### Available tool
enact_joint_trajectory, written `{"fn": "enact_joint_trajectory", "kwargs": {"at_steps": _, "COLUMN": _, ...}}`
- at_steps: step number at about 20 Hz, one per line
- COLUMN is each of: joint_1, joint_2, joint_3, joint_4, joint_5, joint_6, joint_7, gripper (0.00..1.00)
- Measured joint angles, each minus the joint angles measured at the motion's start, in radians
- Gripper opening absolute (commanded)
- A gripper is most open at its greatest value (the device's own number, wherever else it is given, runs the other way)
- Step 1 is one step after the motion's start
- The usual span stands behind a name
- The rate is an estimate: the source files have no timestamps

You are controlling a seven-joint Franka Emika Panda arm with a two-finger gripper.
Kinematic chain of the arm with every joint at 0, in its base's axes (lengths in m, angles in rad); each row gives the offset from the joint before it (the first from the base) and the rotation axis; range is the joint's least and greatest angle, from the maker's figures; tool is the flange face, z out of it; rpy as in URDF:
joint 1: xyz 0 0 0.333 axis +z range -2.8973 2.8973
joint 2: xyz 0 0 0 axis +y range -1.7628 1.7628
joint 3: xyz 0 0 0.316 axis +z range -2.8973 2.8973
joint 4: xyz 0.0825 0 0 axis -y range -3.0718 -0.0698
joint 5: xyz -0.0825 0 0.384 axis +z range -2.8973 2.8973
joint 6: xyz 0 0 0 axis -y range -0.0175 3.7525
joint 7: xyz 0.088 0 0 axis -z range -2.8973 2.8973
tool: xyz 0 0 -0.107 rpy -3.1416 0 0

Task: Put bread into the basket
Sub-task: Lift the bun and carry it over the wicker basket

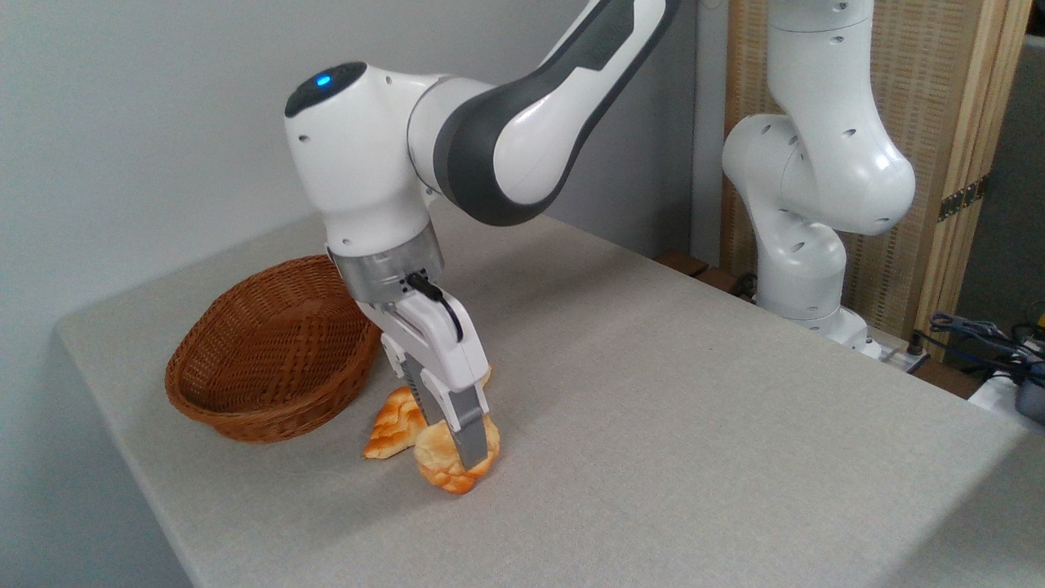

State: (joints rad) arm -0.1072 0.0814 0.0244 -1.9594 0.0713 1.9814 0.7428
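Note:
The bread (pixel 437 461), a small round pale-golden bun with browner edges, stands tilted on its edge at table level, just right of the basket. My gripper (pixel 462 454) reaches down from above and is closing on it. The near finger (pixel 469 433) lies across the bun's face, and the other finger is hidden behind the bun. I cannot tell whether the bun's lower edge still touches the table. The basket (pixel 245 408), an oval reddish-brown wicker one, stands to the left with nothing in it.
A longer braided orange-brown loaf (pixel 392 429) lies on the table between the basket and the bun, partly behind my gripper. The grey table (pixel 694 425) stretches to the right. The arm's white base (pixel 804 269) stands at the back right, with cables (pixel 980 335) beside it.

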Motion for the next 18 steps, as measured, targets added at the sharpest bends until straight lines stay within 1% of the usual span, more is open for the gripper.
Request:
{"fn": "enact_joint_trajectory", "kwargs": {"at_steps": 1, "joint_1": -0.001, "joint_2": -0.006, "joint_3": -0.003, "joint_4": 0.012, "joint_5": 0.000, "joint_6": 0.000, "joint_7": 0.000, "gripper": 0.44}}
{"fn": "enact_joint_trajectory", "kwargs": {"at_steps": 3, "joint_1": -0.003, "joint_2": -0.018, "joint_3": -0.018, "joint_4": 0.041, "joint_5": -0.020, "joint_6": 0.001, "joint_7": -0.007, "gripper": 0.49}}
{"fn": "enact_joint_trajectory", "kwargs": {"at_steps": 6, "joint_1": -0.006, "joint_2": -0.028, "joint_3": -0.063, "joint_4": 0.096, "joint_5": -0.085, "joint_6": 0.003, "joint_7": -0.064, "gripper": 0.52}}
{"fn": "enact_joint_trajectory", "kwargs": {"at_steps": 7, "joint_1": -0.007, "joint_2": -0.028, "joint_3": -0.080, "joint_4": 0.115, "joint_5": -0.108, "joint_6": 0.008, "joint_7": -0.094, "gripper": 0.62}}
{"fn": "enact_joint_trajectory", "kwargs": {"at_steps": 8, "joint_1": -0.008, "joint_2": -0.028, "joint_3": -0.099, "joint_4": 0.131, "joint_5": -0.130, "joint_6": 0.017, "joint_7": -0.122, "gripper": 0.65}}
{"fn": "enact_joint_trajectory", "kwargs": {"at_steps": 9, "joint_1": -0.009, "joint_2": -0.026, "joint_3": -0.118, "joint_4": 0.141, "joint_5": -0.153, "joint_6": 0.035, "joint_7": -0.146, "gripper": 0.77}}
{"fn": "enact_joint_trajectory", "kwargs": {"at_steps": 10, "joint_1": -0.009, "joint_2": -0.025, "joint_3": -0.137, "joint_4": 0.146, "joint_5": -0.177, "joint_6": 0.061, "joint_7": -0.172, "gripper": 0.97}}
{"fn": "enact_joint_trajectory", "kwargs": {"at_steps": 11, "joint_1": -0.010, "joint_2": -0.021, "joint_3": -0.155, "joint_4": 0.148, "joint_5": -0.207, "joint_6": 0.095, "joint_7": -0.198, "gripper": 1.00}}
{"fn": "enact_joint_trajectory", "kwargs": {"at_steps": 12, "joint_1": -0.010, "joint_2": -0.014, "joint_3": -0.173, "joint_4": 0.148, "joint_5": -0.231, "joint_6": 0.131, "joint_7": -0.223, "gripper": 1.00}}
{"fn": "enact_joint_trajectory", "kwargs": {"at_steps": 13, "joint_1": -0.011, "joint_2": -0.003, "joint_3": -0.193, "joint_4": 0.148, "joint_5": -0.244, "joint_6": 0.168, "joint_7": -0.256, "gripper": 1.00}}
{"fn": "enact_joint_trajectory", "kwargs": {"at_steps": 16, "joint_1": -0.013, "joint_2": 0.043, "joint_3": -0.238, "joint_4": 0.148, "joint_5": -0.250, "joint_6": 0.253, "joint_7": -0.330, "gripper": 1.00}}
{"fn": "enact_joint_trajectory", "kwargs": {"at_steps": 18, "joint_1": -0.013, "joint_2": 0.071, "joint_3": -0.251, "joint_4": 0.149, "joint_5": -0.251, "joint_6": 0.275, "joint_7": -0.341, "gripper": 1.00}}
